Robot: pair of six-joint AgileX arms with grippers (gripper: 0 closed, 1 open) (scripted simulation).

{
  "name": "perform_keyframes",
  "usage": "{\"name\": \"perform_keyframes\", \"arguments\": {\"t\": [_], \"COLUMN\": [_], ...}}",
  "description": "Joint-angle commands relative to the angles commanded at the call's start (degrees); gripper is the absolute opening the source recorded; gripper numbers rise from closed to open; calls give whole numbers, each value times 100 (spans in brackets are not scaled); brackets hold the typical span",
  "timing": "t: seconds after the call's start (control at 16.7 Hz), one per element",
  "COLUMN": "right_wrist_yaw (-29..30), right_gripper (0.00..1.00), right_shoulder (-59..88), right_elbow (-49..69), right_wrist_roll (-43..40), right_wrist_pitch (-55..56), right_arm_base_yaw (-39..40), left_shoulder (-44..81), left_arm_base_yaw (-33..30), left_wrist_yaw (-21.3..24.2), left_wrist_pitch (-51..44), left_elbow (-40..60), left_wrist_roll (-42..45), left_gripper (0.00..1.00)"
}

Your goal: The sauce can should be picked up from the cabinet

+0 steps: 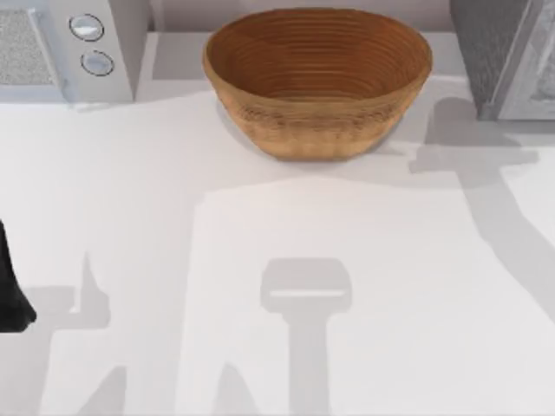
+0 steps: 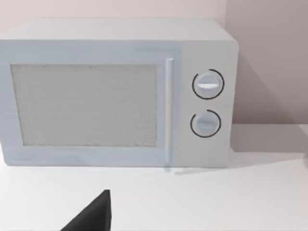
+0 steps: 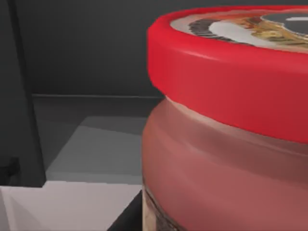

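Observation:
The sauce can [image 3: 226, 120] looms very close in the right wrist view, upright, with a red rim and a reddish label. It is in front of the dark grey cabinet [image 3: 86, 48], which is at the table's far right corner [image 1: 499, 52] in the top view. A dark piece of my right gripper [image 3: 126, 219] shows low beside the can; whether it touches the can is unclear. My left arm [image 1: 10, 290] is parked at the table's left edge, and a dark part of its gripper [image 2: 91, 216] shows in the left wrist view.
A big woven brown basket [image 1: 317, 82] stands at the back middle of the table. A white microwave [image 1: 61, 48] with two dials sits at the back left, door shut [image 2: 86, 106]. The white tabletop [image 1: 277, 286] carries shadows of the arms.

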Motion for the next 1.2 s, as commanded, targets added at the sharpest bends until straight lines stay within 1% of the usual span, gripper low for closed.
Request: {"name": "perform_keyframes", "arguments": {"t": [0.18,0.42,0.6,0.72,0.84,0.96,1.08,1.2], "right_wrist_yaw": [-705,-1504,-1912,-2086,-2187,-2229,-2234,-2231], "right_gripper": [0,0,0,0,0,0,0,0], "right_shoulder": [-1125,-2824,-4066,-4808,-5433,-5898,-6174,-6247], "right_elbow": [-1920,-4796,-6760,-7810,-8623,-9195,-9524,-9611], "right_wrist_roll": [-1,-41,-96,-138,-178,-212,-234,-240], "right_wrist_pitch": [570,1473,2160,2582,2943,3216,3380,3425], "right_arm_base_yaw": [-522,-1292,-1837,-2158,-2426,-2623,-2738,-2768], "left_shoulder": [0,0,0,0,0,0,0,0], "left_arm_base_yaw": [0,0,0,0,0,0,0,0], "left_wrist_yaw": [0,0,0,0,0,0,0,0], "left_wrist_pitch": [0,0,0,0,0,0,0,0], "left_elbow": [0,0,0,0,0,0,0,0], "left_wrist_roll": [0,0,0,0,0,0,0,0], "left_gripper": [100,100,100,100,100,100,100,100]}}
